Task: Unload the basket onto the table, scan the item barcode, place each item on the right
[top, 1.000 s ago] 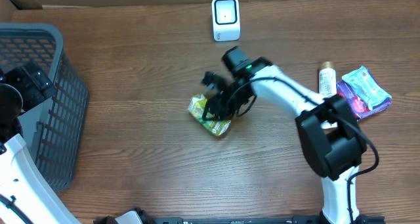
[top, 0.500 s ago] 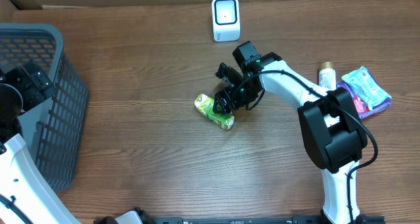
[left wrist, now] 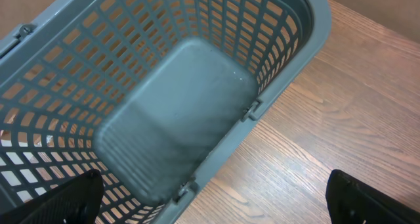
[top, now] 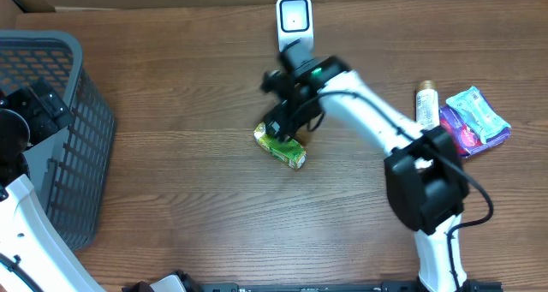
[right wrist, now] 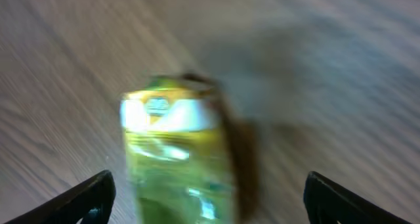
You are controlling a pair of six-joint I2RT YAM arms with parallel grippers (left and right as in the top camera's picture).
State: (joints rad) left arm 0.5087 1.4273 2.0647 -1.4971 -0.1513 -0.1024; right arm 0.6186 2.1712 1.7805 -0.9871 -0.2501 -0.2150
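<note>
Status check, scanning task.

- Scanner point(top: 294, 23): stands upright at the far edge of the worktop point(top: 188, 206), white face towards the robot.
- Packet point(top: 280, 146), green and yellow: lies flat on the worktop on the robot's side of the scanner, near it but clearly apart. Nothing holds it. No barcode can be made out; the right wrist view is blurred.
- Right fingers point(top: 281, 125): spread wide, between scanner and packet, just above the packet. In the wrist view the two tips sit at either edge with the packet low between them, touching neither.
- Left fingers point(top: 47, 108): spread wide and empty, well to the left of the scanner, above the grey basket point(top: 86, 155). Nothing is visible in the part of the basket that the wrist view shows.
- A small bottle point(top: 425, 102) and a purple and teal pouch point(top: 475, 116) lie to the right of the scanner, untouched.

Assessment: the packet is not presented to the scanner. Whether a scan has already registered cannot be read from these views. If it has not, the whole job remains: grip the packet, lift it, find the coded side, and turn that side towards the scanner's face. With the right arm poised over it, a pick looks the likeliest step in hand.
</note>
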